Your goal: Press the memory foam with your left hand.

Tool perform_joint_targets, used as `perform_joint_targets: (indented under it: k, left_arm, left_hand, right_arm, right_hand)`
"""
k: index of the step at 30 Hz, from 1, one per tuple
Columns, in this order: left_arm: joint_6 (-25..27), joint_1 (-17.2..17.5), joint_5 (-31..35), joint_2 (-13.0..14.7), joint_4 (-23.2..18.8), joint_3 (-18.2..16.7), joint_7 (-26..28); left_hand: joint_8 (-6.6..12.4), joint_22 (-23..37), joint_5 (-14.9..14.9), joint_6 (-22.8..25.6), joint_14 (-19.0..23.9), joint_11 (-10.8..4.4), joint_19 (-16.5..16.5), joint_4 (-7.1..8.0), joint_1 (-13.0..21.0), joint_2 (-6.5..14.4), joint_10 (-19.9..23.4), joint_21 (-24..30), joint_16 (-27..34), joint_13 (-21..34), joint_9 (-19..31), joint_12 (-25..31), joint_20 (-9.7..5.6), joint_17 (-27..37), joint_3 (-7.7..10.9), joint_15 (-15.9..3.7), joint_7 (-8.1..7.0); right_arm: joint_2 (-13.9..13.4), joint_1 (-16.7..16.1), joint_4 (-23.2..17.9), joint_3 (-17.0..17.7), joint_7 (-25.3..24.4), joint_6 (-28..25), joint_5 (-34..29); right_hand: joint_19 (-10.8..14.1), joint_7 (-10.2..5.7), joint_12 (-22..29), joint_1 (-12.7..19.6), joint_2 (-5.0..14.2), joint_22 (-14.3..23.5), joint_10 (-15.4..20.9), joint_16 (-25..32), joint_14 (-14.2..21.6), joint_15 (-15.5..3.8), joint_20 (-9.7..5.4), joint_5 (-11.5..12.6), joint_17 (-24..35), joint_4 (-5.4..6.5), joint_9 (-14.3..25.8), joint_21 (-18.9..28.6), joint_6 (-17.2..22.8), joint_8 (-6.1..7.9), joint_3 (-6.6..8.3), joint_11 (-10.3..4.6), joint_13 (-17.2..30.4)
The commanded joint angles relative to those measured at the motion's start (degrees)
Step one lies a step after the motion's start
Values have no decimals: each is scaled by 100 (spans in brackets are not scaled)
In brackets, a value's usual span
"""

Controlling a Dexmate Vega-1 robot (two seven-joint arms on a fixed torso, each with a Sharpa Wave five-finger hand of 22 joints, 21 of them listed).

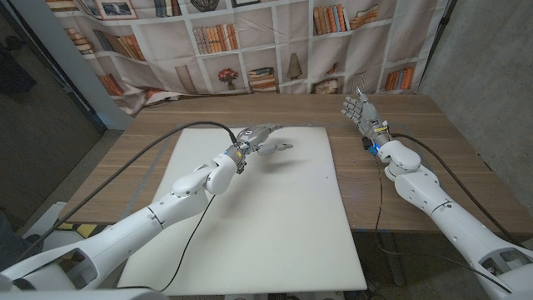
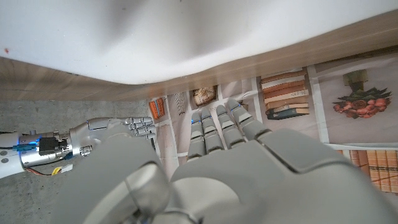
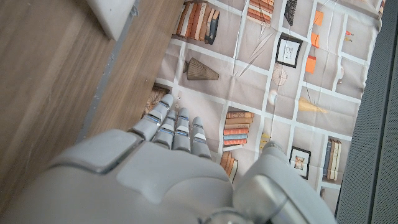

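Note:
The memory foam [image 1: 250,217] is a large white slab lying on the wooden table [image 1: 400,192]. My left hand [image 1: 265,142] hangs over the slab's far part with its fingers stretched out and apart, holding nothing; a shadow lies on the foam just under it. In the left wrist view the same hand [image 2: 249,168] reaches past the foam [image 2: 186,31] toward the backdrop. Off the foam, over the table's far right, my right hand [image 1: 363,114] is held level with fingers forward and spread. A corner of the foam [image 3: 115,12] shows beyond my right hand [image 3: 155,168] in the right wrist view.
A bookshelf-print curtain [image 1: 250,42] hangs behind the table's far edge. A black cable [image 1: 150,154] runs along my left arm and crosses the foam's left edge. Bare wood lies between the foam and my right arm. My right hand [image 2: 118,134] also appears in the left wrist view.

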Motion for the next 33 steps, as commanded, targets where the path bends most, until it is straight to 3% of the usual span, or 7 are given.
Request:
perform_joint_targets:
  k: [1, 3, 11, 28, 33]
  left_arm:
    - [251, -57, 212, -72, 68, 129, -133]
    - [262, -74, 231, -81, 92, 146, -151]
    - [288, -180, 321, -122, 193, 254, -308]
    - [339, -382, 428, -277, 442, 456, -659]
    - [369, -370, 414, -299, 455, 452, -676]
  left_hand:
    - [-110, 21, -3, -207, -235, -41, -131, -20, 73, -28, -216, -75, -38, 32, 23, -93, 594, 20, -55, 158, -241]
    - [-112, 26, -1, -207, -286, -95, -139, -15, 71, -32, -278, -77, -34, 37, 26, -105, 756, 24, -76, 281, -352]
    - [-119, 30, 1, -219, -345, -133, -183, -10, 66, -42, -319, -91, -36, 41, 29, -105, 910, 28, -100, 326, -498]
    - [-66, 39, 2, -70, -271, -170, -258, 11, 30, -72, -199, -102, 19, 45, 33, -40, 788, 34, -157, 137, -471]
    - [-60, 41, 3, -43, -251, -172, -258, 15, 26, -76, -206, -99, 27, 46, 33, -43, 779, 34, -167, 180, -462]
  right_arm:
    - [-14, -26, -43, -10, -47, -45, -14]
    - [-13, -29, -46, -14, -53, -65, -9]
    - [-22, -44, -82, -21, -81, -89, -24]
    - [-70, -97, -163, -19, -133, -146, -37]
    - [-70, -92, -161, -23, -126, -163, -30]
  right_hand:
    - [71, -8, -3, 60, 22, 8, 61, -10, 33, 5, -4, 8, 10, -28, 32, -28, 57, 6, -4, -22, 30]
    - [72, -13, -3, 61, 22, 8, 63, -11, 31, -2, -1, 8, 10, -29, 32, -29, 56, 5, -4, -24, 30]
    - [76, -19, -9, 62, 23, 8, 60, -12, 33, 5, 3, 7, 11, -35, 32, -34, 54, 3, -4, -24, 31]
    - [87, -20, -12, 59, 28, 9, 74, -13, 32, 10, 11, 6, 12, -43, 33, -44, 53, 2, -6, -8, 31]
    - [88, -21, -14, 59, 30, 10, 73, -11, 37, 12, 11, 5, 13, -45, 33, -46, 58, 4, -6, -10, 31]
